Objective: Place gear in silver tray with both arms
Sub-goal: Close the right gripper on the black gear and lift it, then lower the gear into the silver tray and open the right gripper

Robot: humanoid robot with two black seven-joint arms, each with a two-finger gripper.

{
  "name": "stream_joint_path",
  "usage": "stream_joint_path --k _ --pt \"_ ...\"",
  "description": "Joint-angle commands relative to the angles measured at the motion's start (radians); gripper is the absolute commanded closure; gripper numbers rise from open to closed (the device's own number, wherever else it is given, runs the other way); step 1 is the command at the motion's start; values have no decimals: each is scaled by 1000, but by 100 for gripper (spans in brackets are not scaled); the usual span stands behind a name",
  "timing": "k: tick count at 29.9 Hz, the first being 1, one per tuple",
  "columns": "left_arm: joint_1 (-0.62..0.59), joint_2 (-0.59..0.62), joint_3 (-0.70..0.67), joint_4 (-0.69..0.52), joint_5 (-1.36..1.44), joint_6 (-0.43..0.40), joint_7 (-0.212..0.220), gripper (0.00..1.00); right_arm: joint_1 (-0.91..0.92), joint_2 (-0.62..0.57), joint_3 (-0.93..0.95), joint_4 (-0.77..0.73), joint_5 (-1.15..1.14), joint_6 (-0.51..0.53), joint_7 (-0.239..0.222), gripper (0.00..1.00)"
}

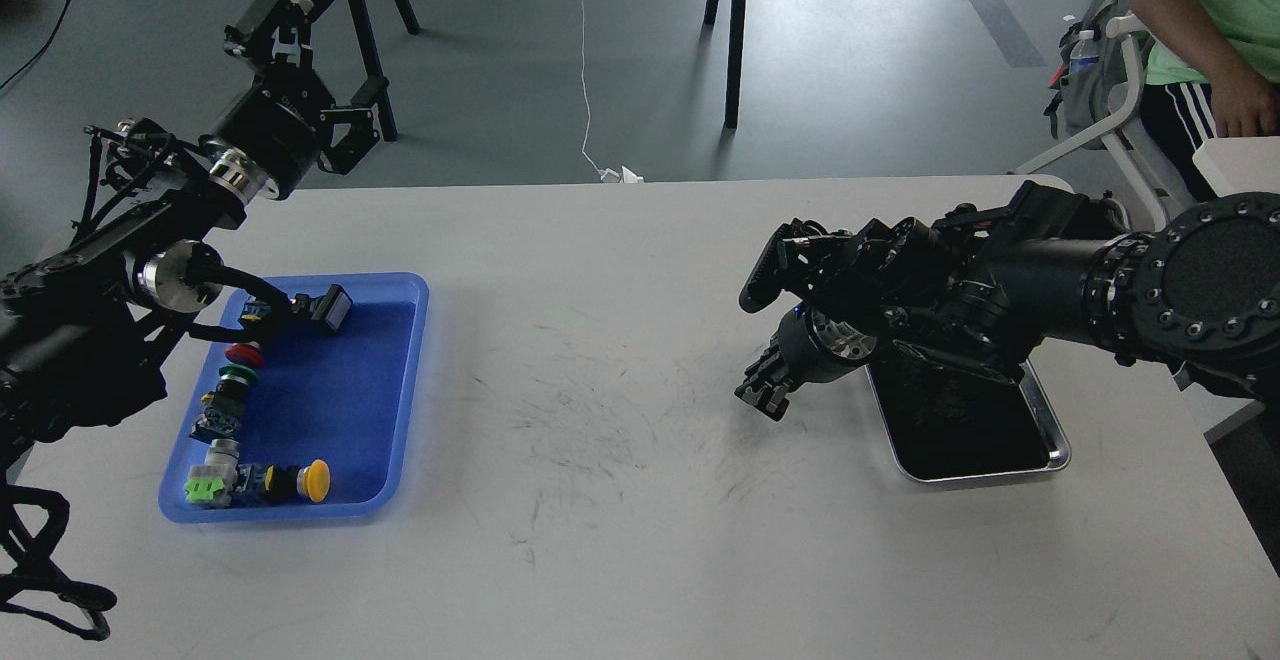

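Gear parts (235, 410) lie untouched in the blue tray (405, 380) at left, the silver tray (1045, 440) waits at right; left gripper (280, 25) hangs spread and empty, right gripper (762, 392) unreadable, so reaching down for a part seems next.

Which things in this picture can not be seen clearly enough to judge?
All in the head view:
- Silver tray: the right arm covers its far part, so what lies there is hidden.
- Right tool: dark and seen end-on; open or shut cannot be told.
- Blue tray: the left arm hides its far left corner.
- Small parts in the blue tray: too small to identify a gear.
- Person: cut off by the right and top edges.
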Motion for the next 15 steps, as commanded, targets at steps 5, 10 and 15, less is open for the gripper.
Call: stream_joint_path --k 5,10,15 --pt "0 6 2 0 0 0 0 1 83 -57 -1 10 9 10 0 99" --pt "9 4 2 -1 0 0 0 1 140 -129 -6 98 8 13 0 99" --pt "14 4 3 0 0 0 0 1 183 -229 -15 200 -17 14 0 99"
